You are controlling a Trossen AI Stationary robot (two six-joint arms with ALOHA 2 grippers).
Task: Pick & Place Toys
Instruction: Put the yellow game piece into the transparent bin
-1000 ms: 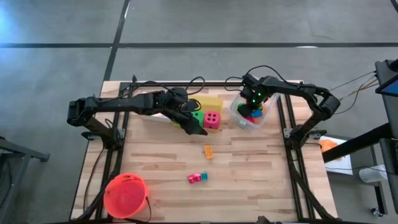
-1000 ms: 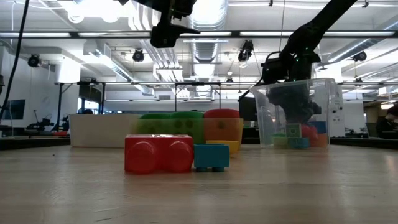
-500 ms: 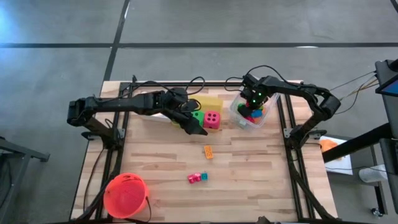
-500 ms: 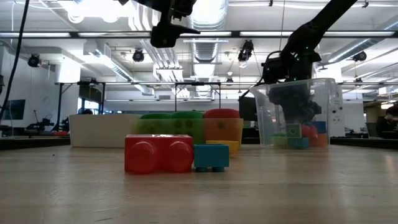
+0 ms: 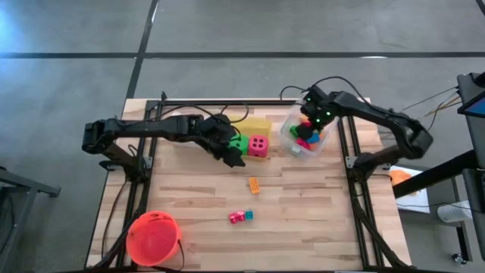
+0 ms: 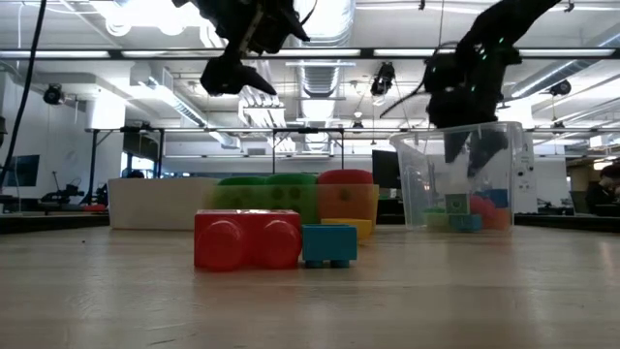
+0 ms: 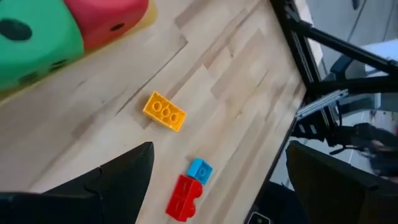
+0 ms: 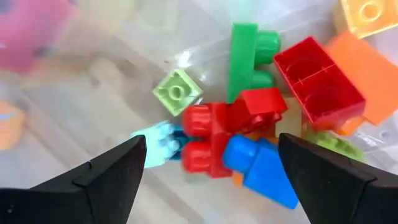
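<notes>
Loose: one yellow block (image 5: 254, 184), red-and-blue pair (image 5: 240, 217).

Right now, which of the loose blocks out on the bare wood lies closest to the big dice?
The yellow block: it lies alone just below the pink-red die. The red block and blue block, touching each other, sit farther away.

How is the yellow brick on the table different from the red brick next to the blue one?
The yellow brick is flat, showing three hollow tubes of its underside in a row, and lies alone; the red brick is bulkier and touches the small blue block. Both lie loose on the wooden table, outside any bin.
</notes>
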